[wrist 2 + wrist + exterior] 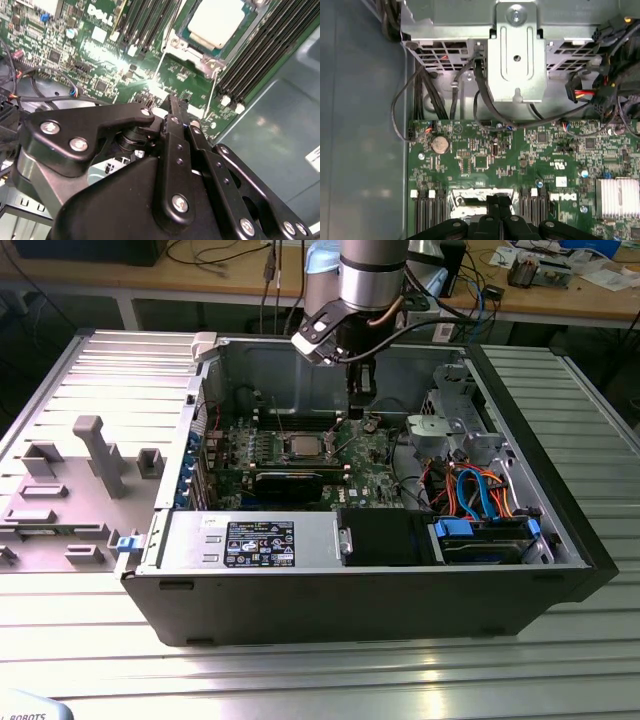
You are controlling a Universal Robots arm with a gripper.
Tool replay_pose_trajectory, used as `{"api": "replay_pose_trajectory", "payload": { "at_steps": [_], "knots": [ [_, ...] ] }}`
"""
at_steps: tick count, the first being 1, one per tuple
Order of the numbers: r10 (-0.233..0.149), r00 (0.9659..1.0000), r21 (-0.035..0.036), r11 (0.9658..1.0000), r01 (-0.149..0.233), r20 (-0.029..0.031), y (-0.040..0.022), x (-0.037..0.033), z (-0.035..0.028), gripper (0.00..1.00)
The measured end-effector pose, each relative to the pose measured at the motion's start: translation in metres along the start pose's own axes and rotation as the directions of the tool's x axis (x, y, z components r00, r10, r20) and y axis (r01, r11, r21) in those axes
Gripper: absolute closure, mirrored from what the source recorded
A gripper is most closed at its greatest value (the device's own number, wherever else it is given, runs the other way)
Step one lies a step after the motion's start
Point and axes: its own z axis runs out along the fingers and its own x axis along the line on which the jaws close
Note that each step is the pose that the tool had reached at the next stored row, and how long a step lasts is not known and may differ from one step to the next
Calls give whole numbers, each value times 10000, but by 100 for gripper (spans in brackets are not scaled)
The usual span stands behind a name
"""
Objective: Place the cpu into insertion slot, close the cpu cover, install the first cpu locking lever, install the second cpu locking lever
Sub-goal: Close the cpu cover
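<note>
The cpu [216, 21] lies silver top up in the insertion slot [464, 201] on the green motherboard [370, 455]. In the exterior view the cpu [303, 447] sits mid-board inside the open computer case. The silvery cpu cover [175, 44] frames the chip. A thin wire lever [214, 92] runs along one side of the socket; I cannot tell whether it is latched. My gripper [358, 410] hangs above the board, toward the exterior view's right of the socket. Its black fingers [493, 204] are pressed together, shut on nothing, with the gripper [176, 107] hovering just off the socket's edge.
Black memory slots [260, 50] flank the socket. A metal drive cage [516, 50] with black cables [405, 105] stands beyond the board. The power supply [250, 540] lines the case front. A grey fixture tray [90, 460] lies outside, on the exterior view's left.
</note>
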Motion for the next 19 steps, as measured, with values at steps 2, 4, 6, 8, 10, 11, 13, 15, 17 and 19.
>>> {"api": "replay_pose_trajectory", "payload": {
  "at_steps": [2,4,6,8,10,11,13,15,17,19],
  "knots": [
    [-2,10000,23,10000,2,0,64,3,19,89],
    [-4,10000,49,10000,4,1,144,7,38,89],
    [-3,10000,73,10000,3,1,205,12,56,89],
    [-6,10000,119,9999,6,1,249,20,86,89],
    [-6,10000,162,9999,6,2,273,25,124,89],
    [-7,10000,176,9998,7,2,278,26,143,89],
    [-6,10000,194,9998,6,1,278,28,182,89],
    [-6,10000,204,9998,6,2,277,29,223,89],
    [-8,10000,206,9998,8,3,277,29,230,89],
    [-7,10000,206,9998,7,3,277,29,231,89]
  ]
}}
